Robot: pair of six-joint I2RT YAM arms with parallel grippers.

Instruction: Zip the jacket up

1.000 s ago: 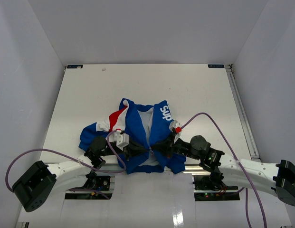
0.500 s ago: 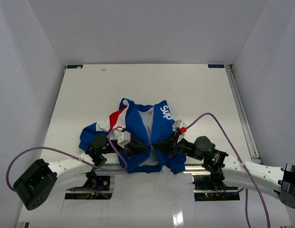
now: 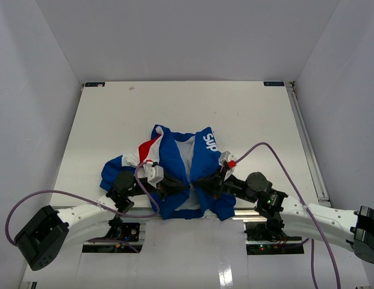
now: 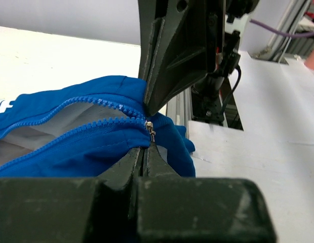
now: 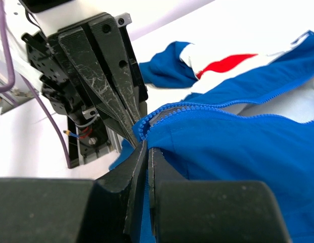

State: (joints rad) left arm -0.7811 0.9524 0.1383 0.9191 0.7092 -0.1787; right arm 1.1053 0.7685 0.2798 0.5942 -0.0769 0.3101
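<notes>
The small royal-blue fabric jacket with red and white panels and white lettering (image 3: 202, 158) lies crumpled, front up, on the flat white table (image 3: 247, 114), close to its near edge and between the two arms. Its zipper is open along most of its length, so the white lining shows. Both grippers meet at the bottom hem. The left gripper (image 4: 146, 151) has its black fingers pressed together on the little metal zipper pull (image 4: 151, 130) at the foot of the blue teeth. The right gripper (image 5: 145, 148) is likewise fully closed, nipping the blue hem edge just beside the zipper's base. The jacket looks light, soft and floppy, so it would likely bunch and ride along with the slider unless the hem is anchored. The hem under the zipper and the tiny, slippery pull seem the right holds, though the pull could easily slip from the fingertips
</notes>
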